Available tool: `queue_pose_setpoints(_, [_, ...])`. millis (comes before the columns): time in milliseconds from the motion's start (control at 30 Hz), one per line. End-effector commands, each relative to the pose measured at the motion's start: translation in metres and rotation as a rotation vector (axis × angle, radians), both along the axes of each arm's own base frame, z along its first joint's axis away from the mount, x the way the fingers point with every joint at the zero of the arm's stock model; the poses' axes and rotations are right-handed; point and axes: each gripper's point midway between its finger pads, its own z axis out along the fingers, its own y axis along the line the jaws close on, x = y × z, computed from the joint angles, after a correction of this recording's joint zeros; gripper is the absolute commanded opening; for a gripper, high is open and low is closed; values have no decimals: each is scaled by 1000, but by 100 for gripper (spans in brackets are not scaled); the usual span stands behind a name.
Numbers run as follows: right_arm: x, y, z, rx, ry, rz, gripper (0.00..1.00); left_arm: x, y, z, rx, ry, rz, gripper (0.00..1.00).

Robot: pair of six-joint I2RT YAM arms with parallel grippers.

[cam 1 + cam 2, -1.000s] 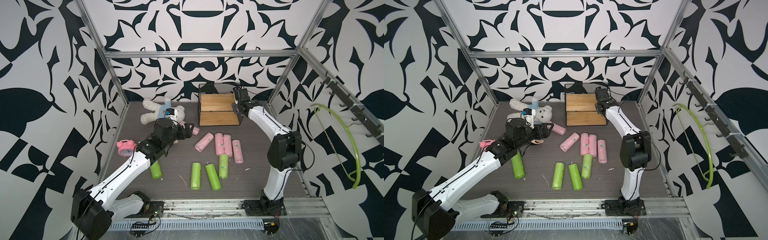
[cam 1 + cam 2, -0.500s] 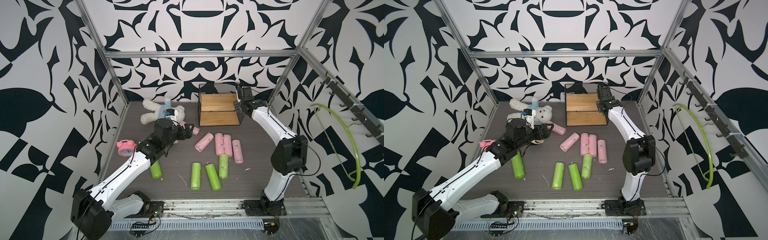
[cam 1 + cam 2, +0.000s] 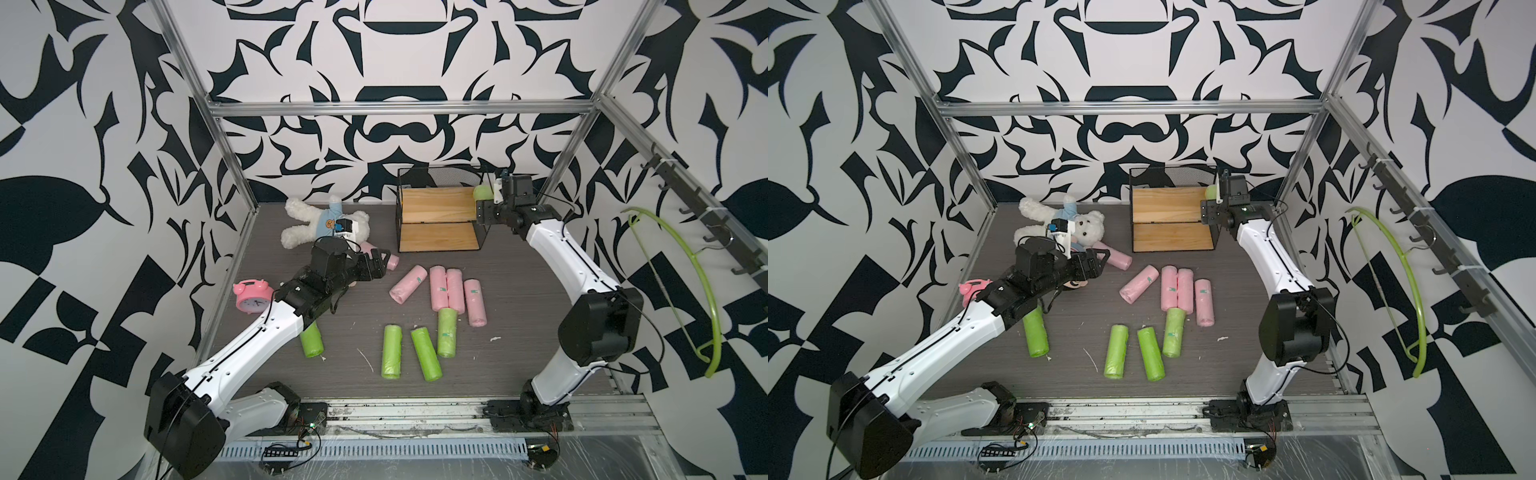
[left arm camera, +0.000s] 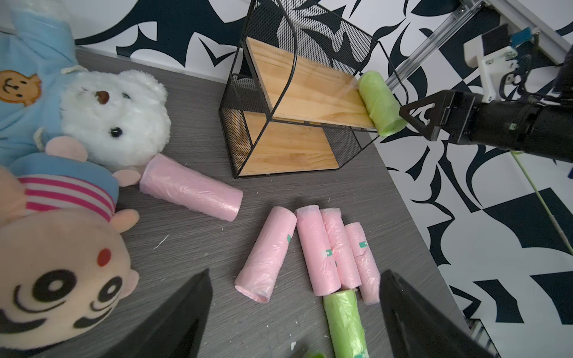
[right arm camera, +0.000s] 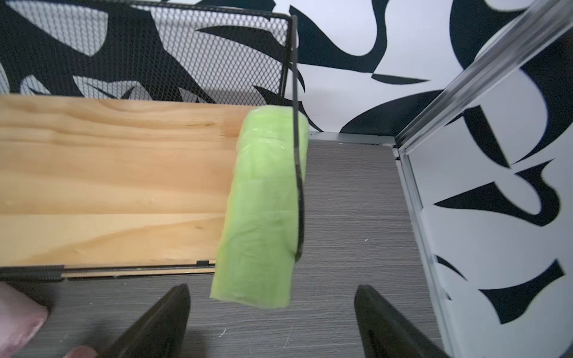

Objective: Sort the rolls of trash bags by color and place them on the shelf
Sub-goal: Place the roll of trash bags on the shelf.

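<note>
Both top views: the green roll [image 3: 482, 192] lies just ahead of my right jaws, on the upper board of the shelf [image 3: 436, 203]; the jaws are farther out than 1 second ago.

Left wrist view: my left jaws, spread, hover over 4 pink rolls [image 4: 316, 248].

Right wrist view: my right jaws are spread and the green roll overhangs the board's edge, so it may tip off.

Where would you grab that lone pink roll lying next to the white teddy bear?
Probably around its middle, coming down from above with the jaws across its width. The pink roll lies flat on the table with both long sides bare, while one end is crowded by the teddy bear.
</note>
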Motion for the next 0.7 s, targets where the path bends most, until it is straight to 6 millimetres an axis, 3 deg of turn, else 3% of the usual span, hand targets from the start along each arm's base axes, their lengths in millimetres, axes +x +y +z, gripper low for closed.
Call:
queue_pose_setpoints(0, [9, 8, 13, 112, -52, 26, 92, -1, -2, -8, 14, 21, -18, 92])
queue_pose_setpoints(467, [50, 10, -4, 220, -83, 90, 93, 0, 0, -8, 33, 16, -16, 92])
queue_pose_setpoints(667, [57, 8, -8, 242, -101, 118, 87, 0, 1, -8, 41, 13, -14, 92])
